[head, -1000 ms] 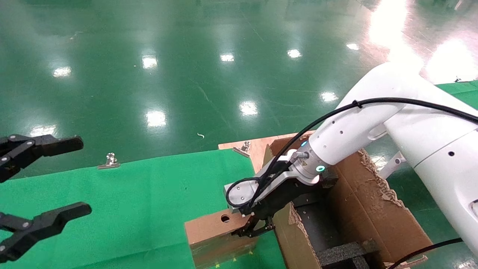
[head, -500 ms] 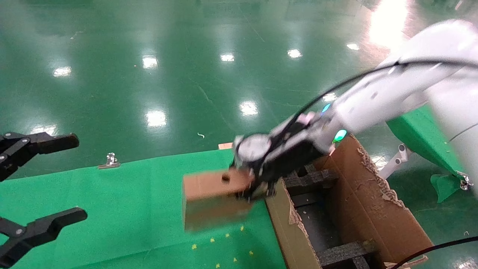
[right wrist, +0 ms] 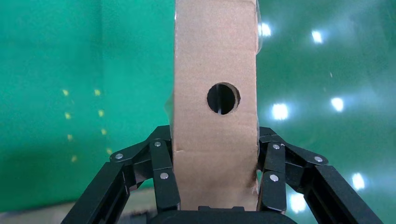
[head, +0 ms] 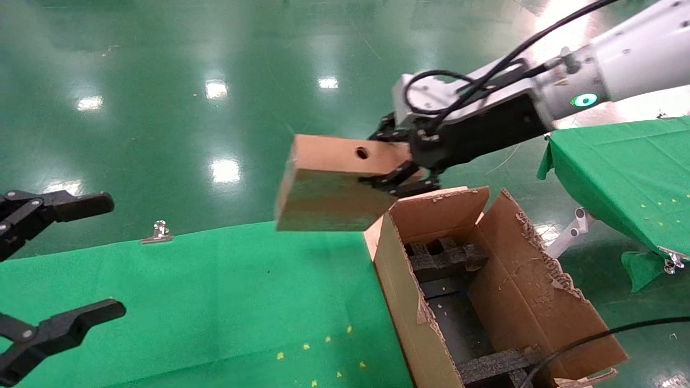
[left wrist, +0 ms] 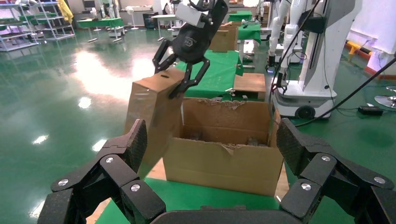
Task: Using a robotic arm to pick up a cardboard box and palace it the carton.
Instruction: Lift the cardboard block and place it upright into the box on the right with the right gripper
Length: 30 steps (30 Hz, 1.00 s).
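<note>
The white robotic arm reaches in from the upper right. Its black right gripper is shut on the small cardboard box, gripping the end near the round hole. The box hangs in the air above the green table, beside the far left corner of the carton. The carton stands open with black foam inserts inside. The right wrist view shows the gripper with fingers clamped on both sides of the box. The left wrist view shows the box lifted beside the carton. My left gripper is open and parked at the left.
A green cloth table lies under the box, with a metal clip at its far edge. A second green table stands at the right. Beyond is glossy green floor. Other robot bases stand behind the carton in the left wrist view.
The robotic arm has lifted the cardboard box off the green table and carried it up and away, to above the carton's far left corner. My left gripper has stayed put.
</note>
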Tool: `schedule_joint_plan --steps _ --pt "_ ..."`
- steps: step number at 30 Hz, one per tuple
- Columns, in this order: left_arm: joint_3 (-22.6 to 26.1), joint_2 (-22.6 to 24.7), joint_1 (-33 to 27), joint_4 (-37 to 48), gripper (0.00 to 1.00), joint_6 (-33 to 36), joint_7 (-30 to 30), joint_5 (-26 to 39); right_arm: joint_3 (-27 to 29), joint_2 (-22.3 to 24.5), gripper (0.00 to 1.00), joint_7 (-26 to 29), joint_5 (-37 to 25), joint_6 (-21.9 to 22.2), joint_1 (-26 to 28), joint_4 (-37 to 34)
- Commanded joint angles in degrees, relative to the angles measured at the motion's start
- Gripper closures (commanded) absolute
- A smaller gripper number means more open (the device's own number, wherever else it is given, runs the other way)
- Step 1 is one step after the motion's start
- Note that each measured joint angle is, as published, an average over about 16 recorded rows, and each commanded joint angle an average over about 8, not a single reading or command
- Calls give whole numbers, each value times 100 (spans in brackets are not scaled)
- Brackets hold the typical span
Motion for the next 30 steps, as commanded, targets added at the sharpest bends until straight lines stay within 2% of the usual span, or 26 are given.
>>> schedule_joint_plan --steps 1,7,12,22,30 --pt "0 0 0 0 0 0 0 0 -84 96 100 1 -11 5 102 -48" --pt "0 0 0 0 0 0 0 0 -369 745 100 258 -180 -5 354 173" --pt "0 0 0 0 0 0 0 0 -607 1407 100 636 -228 -8 453 627" --pt "0 0 0 0 0 0 0 0 -1060 2755 100 1647 -146 75 190 1960" --pt "0 -1 1 0 0 -1 0 -1 -1291 3197 100 2091 -122 277 -128 2667"
